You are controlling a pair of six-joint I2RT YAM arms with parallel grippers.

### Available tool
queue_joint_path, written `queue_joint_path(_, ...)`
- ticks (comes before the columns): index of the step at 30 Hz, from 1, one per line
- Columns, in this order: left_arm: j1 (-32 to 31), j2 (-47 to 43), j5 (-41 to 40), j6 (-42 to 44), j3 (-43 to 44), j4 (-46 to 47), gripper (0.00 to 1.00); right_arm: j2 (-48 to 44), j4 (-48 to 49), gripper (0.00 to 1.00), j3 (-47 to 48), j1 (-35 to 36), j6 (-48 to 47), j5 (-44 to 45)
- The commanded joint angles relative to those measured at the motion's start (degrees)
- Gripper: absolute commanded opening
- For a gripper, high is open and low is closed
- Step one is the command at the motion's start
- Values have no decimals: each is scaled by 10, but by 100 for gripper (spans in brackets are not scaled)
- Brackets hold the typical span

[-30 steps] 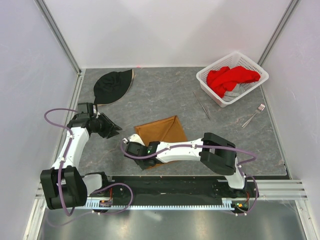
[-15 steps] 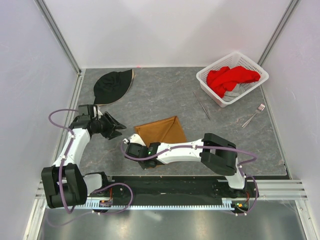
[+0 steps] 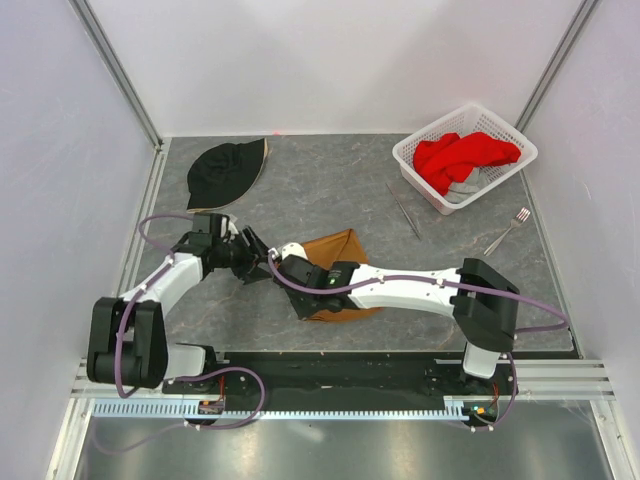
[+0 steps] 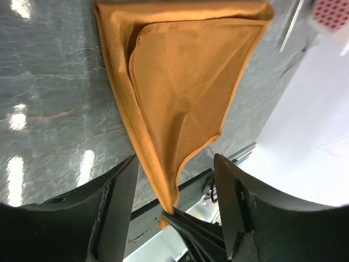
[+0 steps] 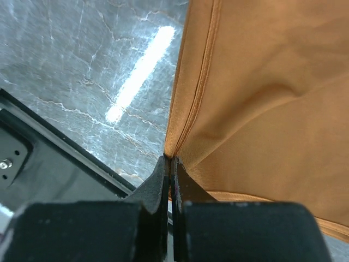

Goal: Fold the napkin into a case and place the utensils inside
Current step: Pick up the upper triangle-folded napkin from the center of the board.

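Pinching one corner of the napkin (image 5: 262, 98), the right claw (image 5: 169, 164) is closed tight, its fingertips pressed together on the hem. The left claw (image 4: 175, 169) is spread wide, its fingers either side of that same corner and gripping nothing. The napkin lies folded into a rough triangle on the grey marbled worktop (image 3: 330, 190), at centre frame in the top view, partly hidden under the right arm. The fork (image 3: 508, 230) and the thin grey knife (image 3: 404, 210) lie apart at right of the frame, below a white basket (image 3: 434, 128) holding a red cloth (image 3: 460, 155). A black hat (image 3: 222, 172) sits at upper left.
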Motion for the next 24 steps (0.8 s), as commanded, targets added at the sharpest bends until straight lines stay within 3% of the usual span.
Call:
queue_joint_path(1, -30, 32, -40, -46, 17, 43, 65, -42, 27, 0, -27, -18, -5, -37)
queue_joint_path(15, -90, 147, -178, -68, 84, 2, 64, -61, 52, 0, -47, -36, -14, -65)
queue_joint_path(24, -104, 212, -223, -72, 120, -2, 50, -84, 53, 0, -54, -48, -21, -69)
